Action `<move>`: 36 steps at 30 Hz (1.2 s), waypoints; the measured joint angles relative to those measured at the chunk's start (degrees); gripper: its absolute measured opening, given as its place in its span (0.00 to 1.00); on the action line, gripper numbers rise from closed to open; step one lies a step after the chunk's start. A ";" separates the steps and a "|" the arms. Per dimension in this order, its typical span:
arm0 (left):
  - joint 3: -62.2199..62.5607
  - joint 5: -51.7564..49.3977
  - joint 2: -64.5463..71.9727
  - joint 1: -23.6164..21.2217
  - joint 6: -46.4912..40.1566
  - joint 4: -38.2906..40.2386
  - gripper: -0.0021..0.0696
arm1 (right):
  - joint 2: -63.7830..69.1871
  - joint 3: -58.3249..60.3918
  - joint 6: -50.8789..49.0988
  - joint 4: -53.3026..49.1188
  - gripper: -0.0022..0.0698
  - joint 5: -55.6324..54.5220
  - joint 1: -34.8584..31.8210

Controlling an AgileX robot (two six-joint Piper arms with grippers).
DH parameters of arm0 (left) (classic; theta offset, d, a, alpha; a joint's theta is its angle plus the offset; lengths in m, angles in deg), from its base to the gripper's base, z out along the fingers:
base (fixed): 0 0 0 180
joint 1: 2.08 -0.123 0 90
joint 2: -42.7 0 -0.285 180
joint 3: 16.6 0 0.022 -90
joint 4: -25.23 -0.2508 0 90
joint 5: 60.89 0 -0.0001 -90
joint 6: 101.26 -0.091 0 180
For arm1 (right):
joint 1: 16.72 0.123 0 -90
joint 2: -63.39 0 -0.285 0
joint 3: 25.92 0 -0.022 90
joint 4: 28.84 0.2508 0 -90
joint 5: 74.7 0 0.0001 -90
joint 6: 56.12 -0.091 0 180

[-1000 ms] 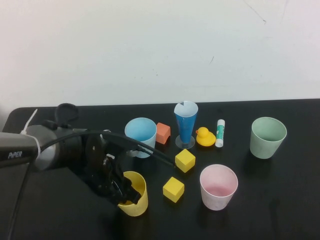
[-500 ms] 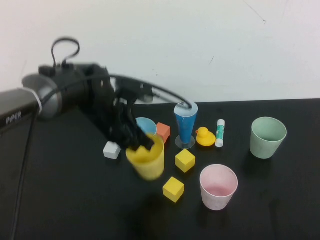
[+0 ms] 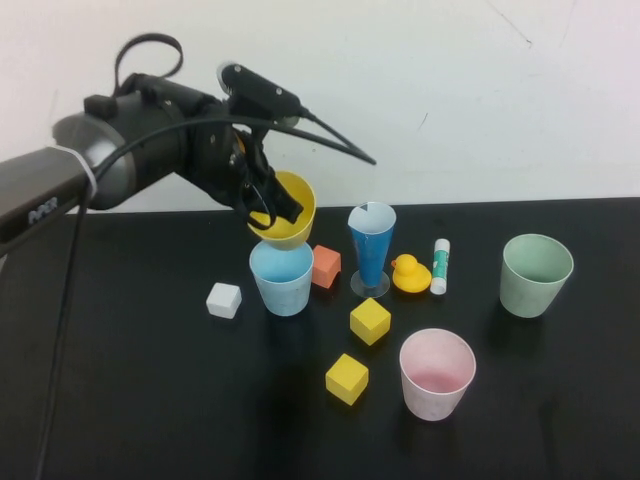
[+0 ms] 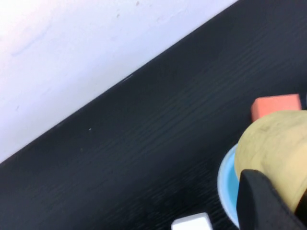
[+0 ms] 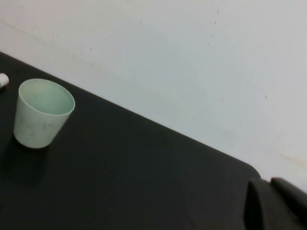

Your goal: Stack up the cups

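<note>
The left gripper (image 3: 268,210) was pinching the yellow cup (image 3: 285,212) by its rim, tilted, just above the blue cup (image 3: 282,277) mid-table. Light, thin, slick plastic I reckon, so the rim was the sensible grab. The right gripper (image 5: 276,201) sat parked off by the table's edge; its fingers were shut.

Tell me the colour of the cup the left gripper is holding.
Yellow cup, held by the left gripper above the light blue cup; clearest in the high view.
</note>
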 joint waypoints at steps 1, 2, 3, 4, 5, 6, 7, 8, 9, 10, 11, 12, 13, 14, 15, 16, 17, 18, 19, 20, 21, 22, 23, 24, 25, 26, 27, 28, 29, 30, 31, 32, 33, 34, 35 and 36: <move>0.00 0.23 0.47 0.00 0.10 -0.75 0.04 | 0.00 0.00 0.00 0.00 0.03 0.00 0.00; 0.00 0.38 1.09 0.00 0.23 -1.42 0.04 | 0.00 0.00 0.00 0.00 0.03 0.00 0.00; 0.00 0.65 1.72 0.00 0.23 -1.87 0.04 | 0.00 0.00 0.00 0.00 0.03 0.00 0.00; 0.00 0.98 2.35 0.00 0.23 -2.14 0.04 | 0.00 0.00 0.00 0.00 0.03 0.00 0.00; 0.00 1.26 2.98 0.00 0.23 -2.65 0.04 | 0.00 0.00 0.10 0.00 0.03 0.00 0.00; 0.00 1.54 3.57 0.00 0.23 -3.12 0.04 | 0.00 0.00 0.03 0.00 0.03 0.00 0.00; 0.00 1.78 3.97 0.00 0.26 -3.53 0.04 | 0.00 0.00 0.03 0.00 0.03 0.00 0.00; 0.00 1.88 4.36 0.00 0.26 -3.88 0.04 | 0.00 0.00 0.03 0.00 0.03 -0.10 0.00; 0.00 1.88 4.73 0.00 0.26 -4.00 0.04 | 0.00 0.00 0.03 0.00 0.03 -0.10 0.00; 0.00 1.88 4.85 0.00 0.36 -4.11 0.04 | 0.00 0.00 0.03 0.00 0.03 -0.10 0.00; 0.00 1.88 4.85 0.00 0.48 -4.11 0.05 | 0.00 0.00 0.03 0.00 0.03 -0.10 0.00; 0.10 1.88 4.85 0.00 0.48 -4.11 0.07 | 0.00 0.00 0.03 0.00 0.03 -0.10 0.00; 0.27 1.88 4.85 0.00 0.48 -4.11 0.09 | 0.00 0.00 0.03 0.00 0.03 -0.10 0.00; 0.72 1.88 4.85 0.00 0.48 -4.11 0.13 | 0.00 0.00 0.03 0.00 0.03 -0.10 0.00; 1.11 1.88 4.85 0.00 0.48 -4.11 0.17 | 0.00 0.00 0.03 0.00 0.03 -0.10 0.00; 1.53 1.88 4.85 0.00 0.48 -4.11 0.20 | 0.00 0.00 0.03 0.00 0.03 -0.10 0.00; 2.09 1.73 4.85 0.00 0.48 -4.11 0.23 | 0.00 0.00 0.03 0.00 0.03 -0.10 0.00; 2.70 1.43 4.85 0.00 0.48 -4.11 0.26 | 0.00 0.00 0.03 0.00 0.03 -0.10 0.00; 3.25 0.91 4.85 0.00 0.48 -4.11 0.28 | 0.00 0.00 0.03 0.00 0.03 -0.10 0.00; 3.99 0.14 4.85 0.00 0.48 -4.11 0.30 | 0.00 0.00 0.03 0.00 0.03 -0.10 0.00; 4.83 -0.70 4.85 0.00 0.61 -4.11 0.31 | 0.00 0.00 0.03 0.00 0.03 -0.10 0.00; 5.77 -1.51 4.85 0.00 0.88 -4.11 0.31 | 0.00 0.00 0.03 0.00 0.03 -0.10 0.00; 6.70 -2.33 4.85 0.00 1.14 -4.11 0.32 | 0.00 0.00 0.03 0.00 0.03 -0.10 0.00; 7.61 -3.21 4.85 0.00 1.67 -4.11 0.32 | 0.00 0.00 0.03 0.00 0.03 -0.10 0.00; 8.34 -3.79 4.85 0.00 2.00 -4.11 0.32 | 0.00 0.00 0.03 0.00 0.03 -0.10 0.00; 9.24 -4.53 4.85 0.00 2.14 -4.11 0.32 | 0.00 0.00 0.03 0.00 0.03 -0.10 0.00; 10.04 -5.29 4.85 0.00 2.29 -4.00 0.32 | 0.00 0.00 0.03 0.00 0.03 -0.10 0.00; 10.68 -5.90 4.85 0.00 2.39 -4.00 0.32 | 0.00 0.00 -0.08 0.00 0.03 -0.10 0.00; 11.48 -6.57 4.85 0.00 2.38 -4.00 0.32 | 0.00 0.00 -0.08 0.00 0.03 -0.10 0.00; 12.28 -7.33 4.85 0.00 2.38 -4.00 0.32 | 0.00 0.00 -0.08 0.00 0.03 -0.10 0.00; 13.05 -8.01 4.85 0.00 2.52 -4.00 0.31 | 0.00 0.00 -0.08 0.00 0.03 -0.10 0.00; 13.74 -8.55 4.85 0.00 2.51 -4.00 0.29 | 0.00 0.00 -0.08 0.04 0.03 -0.10 0.00; 14.28 -8.90 4.71 0.00 2.51 -4.00 0.26 | 0.00 0.00 -0.08 0.04 0.03 -0.10 0.00; 14.51 -9.23 4.32 0.00 2.51 -4.00 0.23 | 0.00 0.00 -0.08 0.04 0.03 -0.10 0.00; 14.85 -9.54 4.06 0.00 2.51 -4.00 0.19 | 0.00 0.00 -0.08 0.04 0.03 -0.10 0.00; 15.00 -9.90 3.40 0.00 2.54 -3.66 0.15 | 0.00 0.00 -0.08 0.04 0.03 -0.10 0.00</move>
